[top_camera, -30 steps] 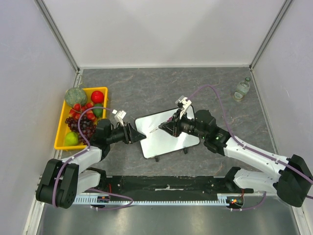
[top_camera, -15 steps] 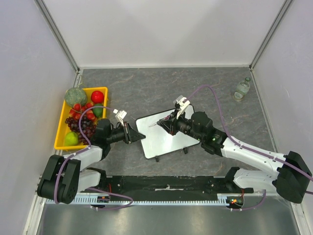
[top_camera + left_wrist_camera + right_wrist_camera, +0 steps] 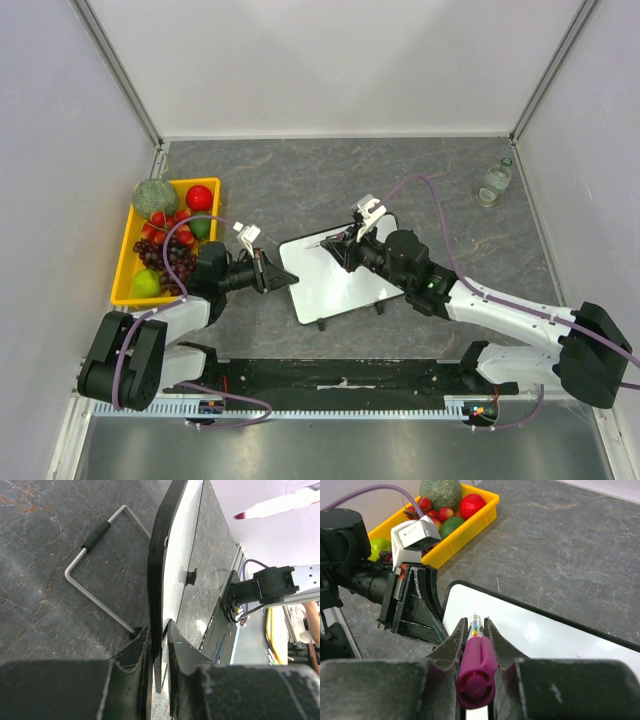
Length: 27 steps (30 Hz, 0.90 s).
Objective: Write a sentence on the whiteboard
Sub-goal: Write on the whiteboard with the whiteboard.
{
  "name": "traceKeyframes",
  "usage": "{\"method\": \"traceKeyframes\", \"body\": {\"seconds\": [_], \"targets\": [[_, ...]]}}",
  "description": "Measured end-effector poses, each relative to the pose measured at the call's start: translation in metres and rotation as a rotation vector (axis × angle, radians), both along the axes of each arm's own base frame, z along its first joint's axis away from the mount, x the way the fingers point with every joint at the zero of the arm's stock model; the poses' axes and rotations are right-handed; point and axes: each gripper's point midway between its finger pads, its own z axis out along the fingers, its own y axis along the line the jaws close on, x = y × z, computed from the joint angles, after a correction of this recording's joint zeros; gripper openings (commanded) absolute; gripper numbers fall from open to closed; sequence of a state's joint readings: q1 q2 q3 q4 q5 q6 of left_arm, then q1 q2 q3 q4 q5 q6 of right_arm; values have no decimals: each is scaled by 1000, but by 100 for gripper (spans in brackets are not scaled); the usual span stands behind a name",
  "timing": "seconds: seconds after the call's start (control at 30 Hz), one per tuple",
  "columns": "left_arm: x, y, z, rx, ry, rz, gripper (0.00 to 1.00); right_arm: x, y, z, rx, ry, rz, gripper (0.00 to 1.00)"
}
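Standing here, I can see the whiteboard standing tilted on its wire stand in the middle of the grey table just ahead of both arms, with its long side running left to right and slanting a little away on the right. The left gripper is pinching the board's left edge, its black frame caught thin between the two closed fingers, so this arm looks to be steadying the board. The right gripper is clamped around a magenta marker. The marker's butt cap faces the wrist, and its tip points forward and down at the board's far left corner, close to the left claw. The right arm is plainly the one to write, and the board stands directly under and in front of its pen. From the left wrist view the tip seems to hang just off the white face, though I can't be sure it isn't touching. I see no words on the board. The marker carries only a striped colour band, with nothing legible. Off to the left sits a yellow tray of fruit.
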<state>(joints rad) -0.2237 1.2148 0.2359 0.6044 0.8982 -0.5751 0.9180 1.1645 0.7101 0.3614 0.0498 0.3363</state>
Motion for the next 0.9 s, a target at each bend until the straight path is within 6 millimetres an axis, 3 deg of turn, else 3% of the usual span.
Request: {"method": "traceKeyframes", "body": {"seconds": [0.2,0.57,0.9], "targets": [[0,0,1,-4,-7,-4,2,5,7,-14,-36,3,-13,0],[-1,-2,1,-11,-5,-19,2,18,21,-3,-10,-23,-37,0],[-1,-2,1,-12,0,-17,2,26,25,-12,-23,-16,-63,0]]}}
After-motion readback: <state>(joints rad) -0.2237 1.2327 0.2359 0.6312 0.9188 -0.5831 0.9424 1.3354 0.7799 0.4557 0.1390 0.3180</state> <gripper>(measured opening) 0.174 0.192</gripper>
